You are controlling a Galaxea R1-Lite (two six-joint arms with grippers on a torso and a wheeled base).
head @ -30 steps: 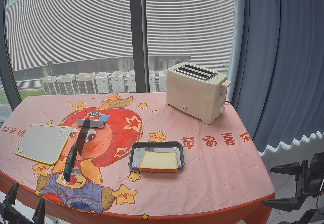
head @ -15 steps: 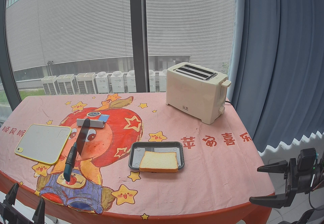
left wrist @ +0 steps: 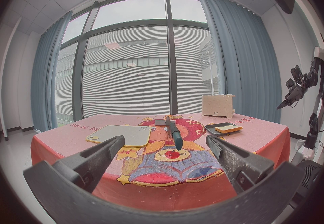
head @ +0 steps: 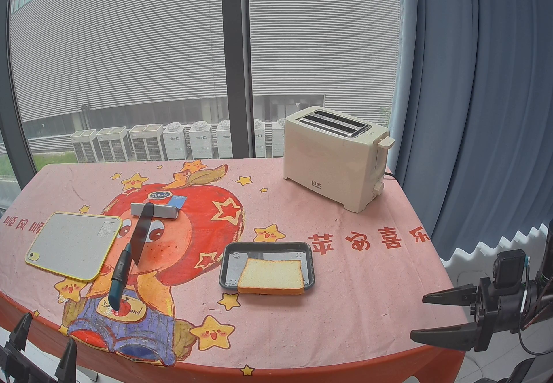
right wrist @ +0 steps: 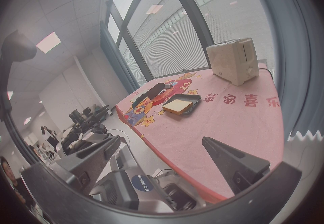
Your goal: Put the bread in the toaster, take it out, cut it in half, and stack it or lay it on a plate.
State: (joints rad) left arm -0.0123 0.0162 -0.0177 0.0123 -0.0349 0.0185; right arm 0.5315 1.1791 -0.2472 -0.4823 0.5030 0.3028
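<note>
A tall window and a blue curtain (head: 478, 84) stand behind a tabletop (head: 368, 286) covered with a pink cartoon cloth. The cream toaster (head: 337, 156) sits at the far right corner, both slots up and empty. A pale cutting board (head: 72, 244) with a yellow rim lies on the left side. A dark tray (head: 253, 256) lies near the front middle, and the bread (head: 271, 276), one flat slice, rests in its near half. A knife (head: 129, 254) lies between board and tray, its blade tip propped on a small grey block (head: 154, 209).

The right gripper (head: 419, 318) hangs just off the front right corner, fingers wide apart and holding nothing, well apart from the slice. The left gripper (head: 45, 341) sits above tabletop height, out in front of the front left edge, fingers apart too, also empty.

The step in hand looks like fetching the slice for the toaster. The right arm is the closer one. It would do best to come in low over the tray's right rim, pinch the slice by one edge, and squeeze lightly, since soft bread will likely crush or tear. Then turn it upright and line it with a slot before lowering
</note>
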